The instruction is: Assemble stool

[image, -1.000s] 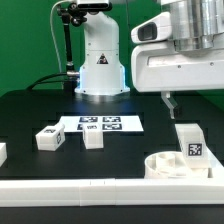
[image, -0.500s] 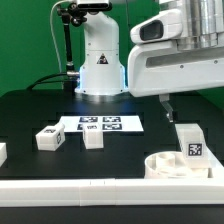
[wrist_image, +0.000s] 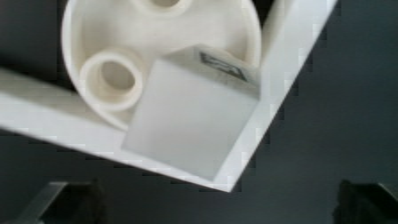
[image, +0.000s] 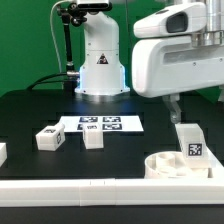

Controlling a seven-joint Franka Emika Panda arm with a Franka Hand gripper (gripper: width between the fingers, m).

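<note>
The white round stool seat (image: 165,165) lies at the exterior view's front right, in the corner of the border rails. One white tagged leg (image: 190,142) stands upright on it. In the wrist view the seat (wrist_image: 111,35) and that leg (wrist_image: 187,112) show beyond the gripper. Two more white legs (image: 48,137) (image: 93,135) lie on the black table at the exterior view's left. My gripper (image: 173,104) hangs above the seat and its upright leg. It is open and empty, with its dark fingers (wrist_image: 63,200) wide apart around the gripper's midpoint (wrist_image: 214,205).
The marker board (image: 100,123) lies flat in the middle of the table. A long white border rail (image: 90,186) runs along the front, and its corner shows in the wrist view (wrist_image: 240,165). Another white part (image: 2,152) sits at the far left edge. The robot base (image: 100,60) stands at the back.
The hand has turned a lot and its finger has not moved in the exterior view. The seat and the legs have not moved.
</note>
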